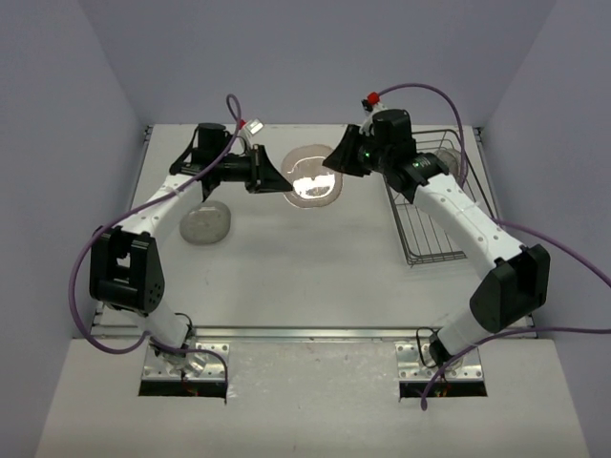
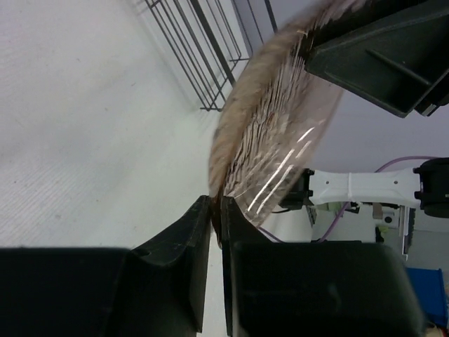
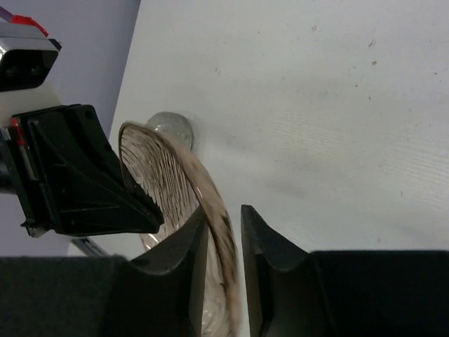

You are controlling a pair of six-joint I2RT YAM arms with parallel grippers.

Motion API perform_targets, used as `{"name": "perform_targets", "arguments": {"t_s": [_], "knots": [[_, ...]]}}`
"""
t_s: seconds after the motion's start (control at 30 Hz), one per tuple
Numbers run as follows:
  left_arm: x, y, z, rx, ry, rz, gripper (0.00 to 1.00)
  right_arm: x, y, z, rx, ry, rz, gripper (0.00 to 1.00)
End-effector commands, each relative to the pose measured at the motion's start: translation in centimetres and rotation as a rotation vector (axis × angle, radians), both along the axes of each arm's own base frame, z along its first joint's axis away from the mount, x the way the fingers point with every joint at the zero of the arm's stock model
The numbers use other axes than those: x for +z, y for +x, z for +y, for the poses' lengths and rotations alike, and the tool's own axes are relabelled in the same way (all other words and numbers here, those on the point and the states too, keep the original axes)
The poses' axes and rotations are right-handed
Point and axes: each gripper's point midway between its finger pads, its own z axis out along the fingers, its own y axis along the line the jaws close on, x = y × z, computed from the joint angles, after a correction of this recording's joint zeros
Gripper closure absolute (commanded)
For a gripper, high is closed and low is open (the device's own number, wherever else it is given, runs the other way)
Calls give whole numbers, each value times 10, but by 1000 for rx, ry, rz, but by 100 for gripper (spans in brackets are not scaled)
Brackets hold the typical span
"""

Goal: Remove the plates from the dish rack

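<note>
Closest in, the left pincer (image 2: 216,210) is pressed together on the rim of the plate (image 2: 273,140), its two dark fingers pinching the thin edge between them. From that grip the smoky, ribbed plate slants up and away toward the right pincer (image 2: 379,49), which sits at the opposite rim. Seen from the right wrist, the right pincer (image 3: 221,225) is slightly spread. The plate (image 3: 168,175) stands edge-on in the slot, close against one finger with a sliver of gap to the other. From above, the plate (image 1: 313,176) hangs over the far middle of the desk (image 1: 315,277), its broad face turned upward and catching glare. Its outline is a rounded square with no clear long side. The line between the two grips runs left to right, left pincer (image 1: 286,186) at its left edge and right pincer (image 1: 334,160) at its right. A second plate (image 1: 205,222) lies flat on the desk to the left, well apart. The rack (image 1: 425,260) stands on the right side, beneath the right arm.
</note>
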Motion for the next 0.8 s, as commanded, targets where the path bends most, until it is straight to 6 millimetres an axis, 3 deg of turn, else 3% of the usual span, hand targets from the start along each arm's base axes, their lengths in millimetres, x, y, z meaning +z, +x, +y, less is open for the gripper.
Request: {"name": "perform_targets", "arguments": {"t_s": [0.0,0.03,0.07,0.17,0.23,0.37,0.5,0.6,0.67,0.77], "knots": [[15,1,6,-5,-16,-86,96,12,-1,6,27,-2,-73,44],[14,5,14,24,4,-95,98,13,0,4,18,-17,-83,36],[16,13,30,76,37,-113,100,13,1,-2,3,-41,-98,13],[11,19,64,134,115,-129,100,20,6,-24,-54,-98,-147,1],[9,25,93,186,226,-168,100,21,7,-39,-69,-100,-152,1],[-33,17,148,192,587,-173,100,14,11,-77,-107,-105,-137,1],[-71,-1,204,207,806,-79,100,4,10,-109,-132,-156,-132,1],[-96,-15,246,216,840,61,100,1,5,-120,-127,-215,-154,1],[-112,-19,264,211,819,151,100,-1,2,-123,-123,-236,-159,1],[-116,-21,291,242,757,230,100,-2,-4,-123,-109,-240,-149,1]]}}
